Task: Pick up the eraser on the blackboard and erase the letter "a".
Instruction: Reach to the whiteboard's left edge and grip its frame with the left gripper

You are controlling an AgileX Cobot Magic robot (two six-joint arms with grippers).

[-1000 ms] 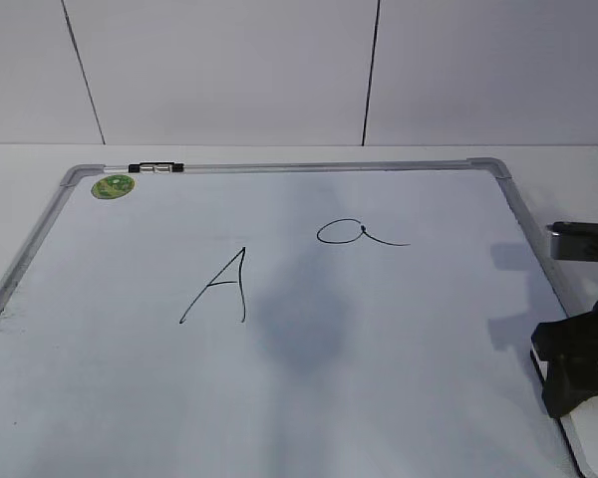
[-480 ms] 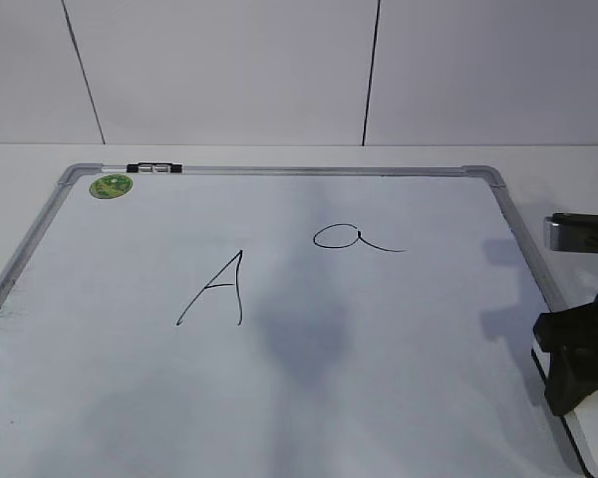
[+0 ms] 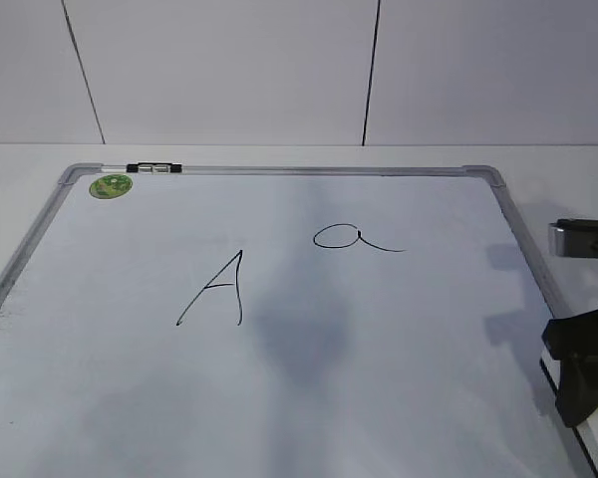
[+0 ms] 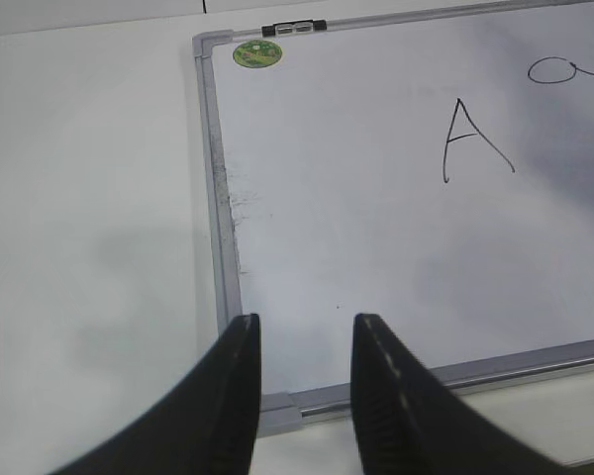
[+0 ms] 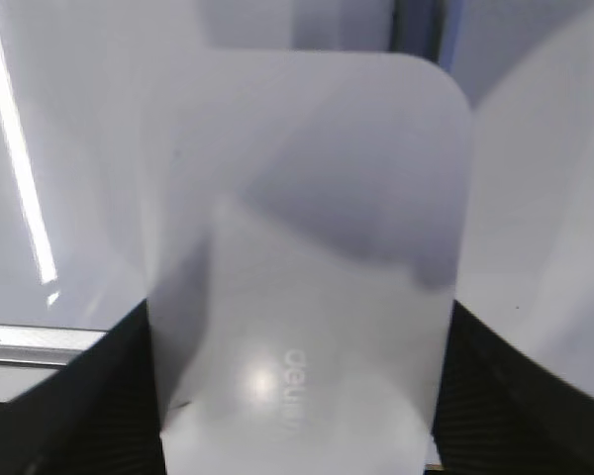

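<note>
The white eraser (image 5: 307, 247) fills the right wrist view, small grey lettering on its top. My right gripper (image 5: 299, 309) is shut on it, one black finger against each long side. In the exterior view this gripper (image 3: 583, 383) sits at the blackboard's (image 3: 279, 170) right edge and hides most of the eraser. The cursive letter "a" (image 3: 357, 237) lies up and to the left of it, untouched. My left gripper (image 4: 305, 322) hangs open and empty over the board's near left corner.
A capital "A" (image 3: 216, 289) is drawn left of centre. A green round magnet (image 3: 111, 185) and a black-and-silver marker (image 3: 152, 168) sit at the far left corner. White table surrounds the board, and a white wall rises behind it.
The board shifted slightly left early on. My right gripper has slid to the right and a little down along the board's right edge, with the eraser. The left gripper has not changed.
</note>
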